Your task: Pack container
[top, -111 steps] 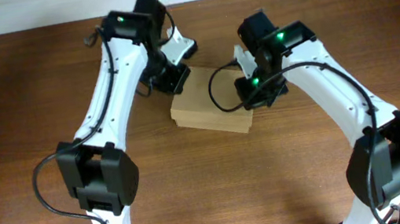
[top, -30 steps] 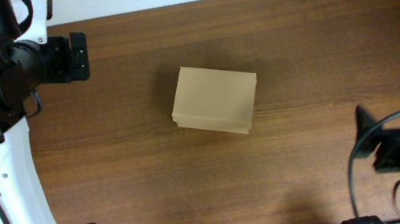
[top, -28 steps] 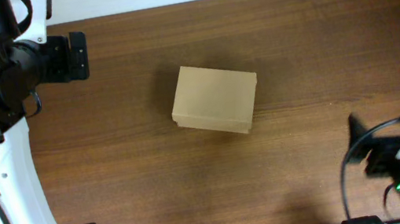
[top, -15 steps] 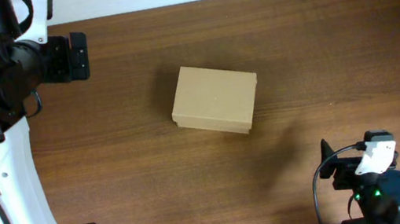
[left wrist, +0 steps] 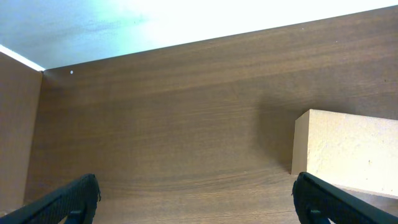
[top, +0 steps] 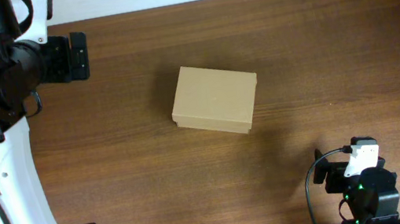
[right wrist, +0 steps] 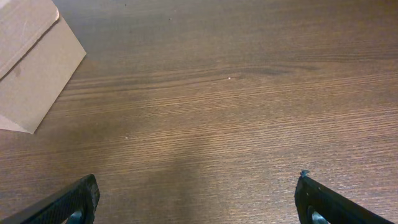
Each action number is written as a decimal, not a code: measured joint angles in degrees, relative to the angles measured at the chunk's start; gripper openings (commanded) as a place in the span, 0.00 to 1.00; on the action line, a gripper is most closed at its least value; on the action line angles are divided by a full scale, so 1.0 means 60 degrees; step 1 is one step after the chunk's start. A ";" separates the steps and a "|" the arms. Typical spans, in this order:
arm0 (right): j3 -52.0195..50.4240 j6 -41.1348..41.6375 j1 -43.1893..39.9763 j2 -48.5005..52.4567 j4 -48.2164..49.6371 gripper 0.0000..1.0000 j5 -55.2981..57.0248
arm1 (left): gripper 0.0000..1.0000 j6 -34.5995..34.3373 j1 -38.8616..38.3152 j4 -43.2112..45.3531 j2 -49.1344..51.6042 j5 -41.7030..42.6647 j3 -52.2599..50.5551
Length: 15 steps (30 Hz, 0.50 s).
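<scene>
The container [top: 215, 98] lay shut in the middle of the table [top: 333, 44], long axis skewed crosswise, well apart from both arms — left gripper [left wrist: 196, 208] and right gripper [right wrist: 199, 208] each spread wide and empty — the right seemingly marginally nearer.

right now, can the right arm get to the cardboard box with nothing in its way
Probably yes: the right pincer is open and empty, and only tabletop shows between it and the closed container. The arm sits folded at the near edge, so it must extend well forward.
</scene>
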 measured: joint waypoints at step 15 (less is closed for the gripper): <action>0.0000 -0.0004 0.0000 0.0000 0.0000 0.99 0.0000 | 0.99 0.0000 0.0000 -0.0004 0.0000 0.0000 0.0000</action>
